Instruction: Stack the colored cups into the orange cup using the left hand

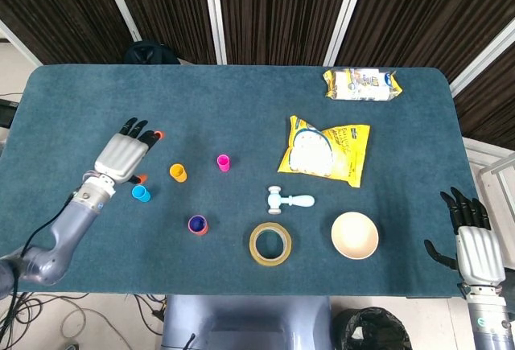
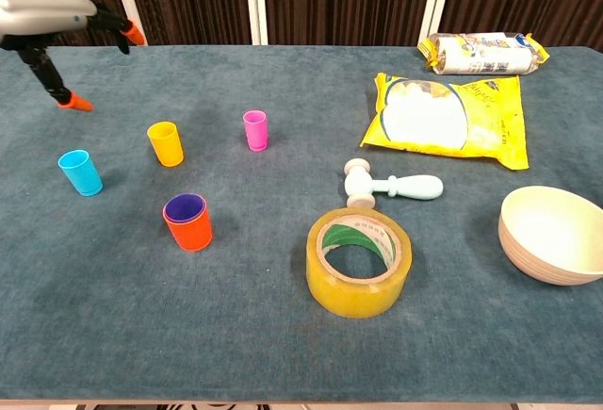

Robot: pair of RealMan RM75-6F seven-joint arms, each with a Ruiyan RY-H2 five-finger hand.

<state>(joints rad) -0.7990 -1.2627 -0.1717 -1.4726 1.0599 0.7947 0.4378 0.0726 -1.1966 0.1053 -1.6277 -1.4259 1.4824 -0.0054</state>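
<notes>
The orange cup (image 2: 188, 223) (image 1: 198, 225) stands upright with a purple cup nested inside it. A yellow cup (image 2: 166, 143) (image 1: 178, 173), a pink cup (image 2: 255, 130) (image 1: 224, 162) and a blue cup (image 2: 80, 172) (image 1: 141, 193) stand apart on the table. My left hand (image 1: 122, 157) (image 2: 42, 12) hovers above the table's left side, over and behind the blue cup, fingers spread and holding nothing. My right hand (image 1: 471, 237) hangs off the table's right front corner, fingers apart and empty.
A yellow tape roll (image 2: 359, 261), a light blue toy mallet (image 2: 388, 184) and a cream bowl (image 2: 553, 235) lie right of the cups. A yellow snack bag (image 2: 450, 118) and a second packet (image 2: 480, 52) sit at the back right.
</notes>
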